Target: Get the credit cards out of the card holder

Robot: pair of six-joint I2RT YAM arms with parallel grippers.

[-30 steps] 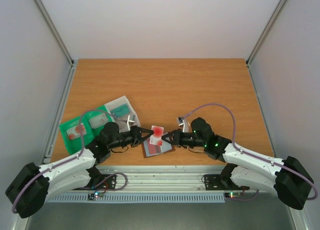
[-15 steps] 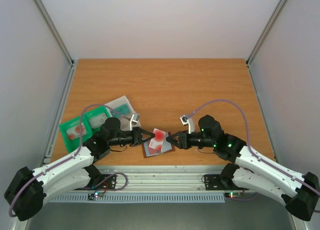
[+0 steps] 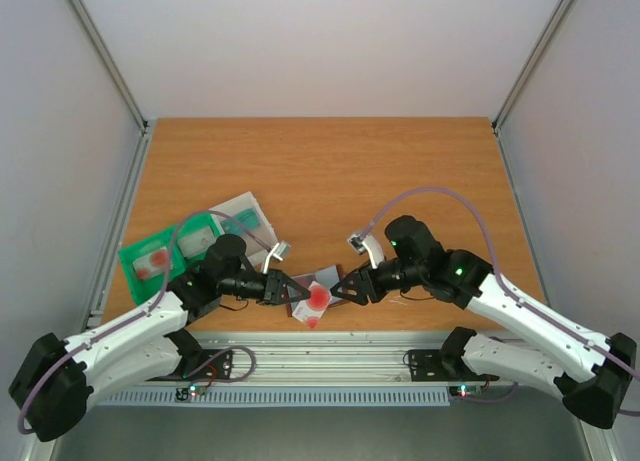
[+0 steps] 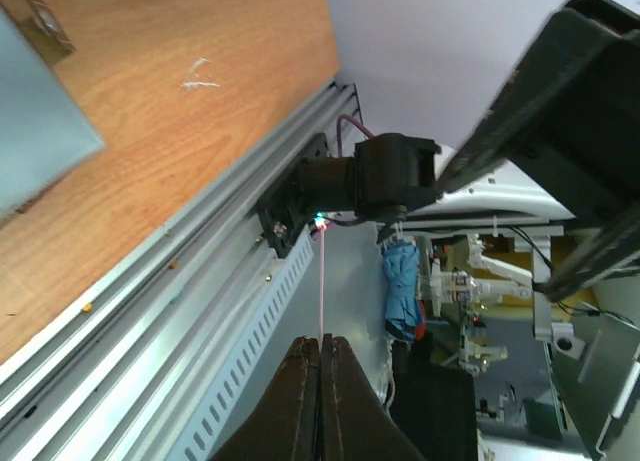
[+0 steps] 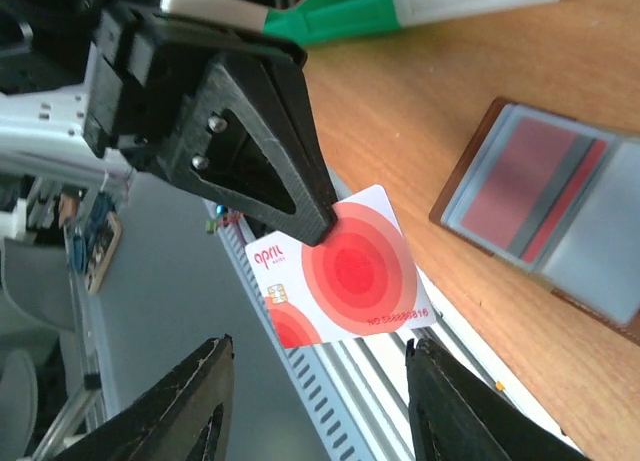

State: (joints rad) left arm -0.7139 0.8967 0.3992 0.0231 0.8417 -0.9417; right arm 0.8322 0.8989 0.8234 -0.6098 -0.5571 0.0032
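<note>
One card is out. It's a white plastic card printed with red rings, and the left gripper has its black fingers pressed together on the top edge, holding it up near the front edge of the wooden table. From the right wrist view the card hangs partly out over the perforated metal rail below the table edge.

The right gripper is spread wide, one finger on each side of the card's lower end. It isn't touching the card as far as I can tell.

The brown folding card holder with grey-blue pockets lies open on the table just behind the card. There's at least one more reddish card tucked in a pocket, so I'd say the job is only partly done.

My main worry is that the pinch is only on a thin strip of the card's edge. If the right fingers close off-centre or bump it, the card could twist out and drop, and this close to the edge it could slide into the rail where neither arm gets it back easily.

The two grippers are also nose to nose, so a sloppy approach could knock them together. And nothing pins the holder down, so pulling the next card may just drag it along.
</note>
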